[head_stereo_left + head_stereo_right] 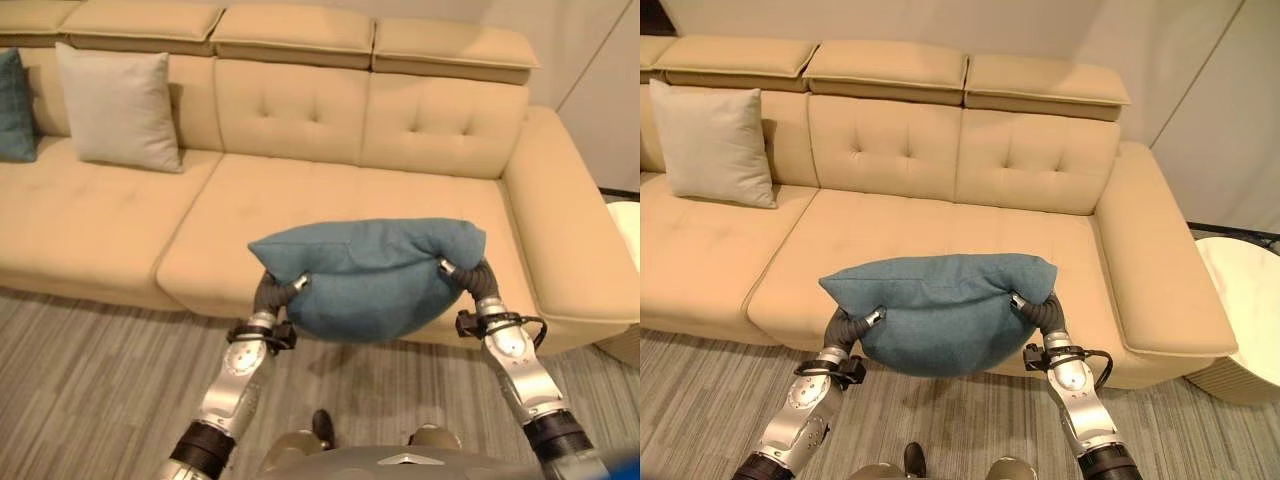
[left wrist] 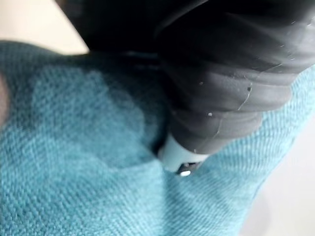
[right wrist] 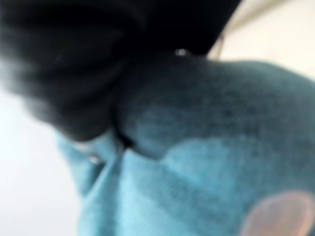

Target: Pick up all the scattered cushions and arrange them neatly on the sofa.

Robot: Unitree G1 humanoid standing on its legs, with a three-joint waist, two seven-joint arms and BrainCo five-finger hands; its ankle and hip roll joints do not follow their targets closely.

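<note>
1. The beige sofa (image 1: 300, 200) spans the far side of the scene, its right-hand seat bare, with striped grey floor (image 1: 90, 370) in front of it.
2. A light grey cushion (image 1: 120, 108) leans upright against the sofa's back at the left, and a dark teal cushion (image 1: 14, 105) stands just beside it at the far left edge.
3. The teal cushion (image 1: 940, 310) hangs in the air between both hands, near the robot, over the front edge of the right-hand seat. It sags into a rounded belly below and creases along its top, so I judge it soft, light and easily squashed; holding both ends suits it.
4. The left hand (image 1: 284, 290) presses into the cushion's left end with its fingers buried in the fabric, so I cannot tell its grasp.
5. The right hand (image 1: 1032, 310) is sunk into the right end likewise; its grasp cannot be told either.
</note>
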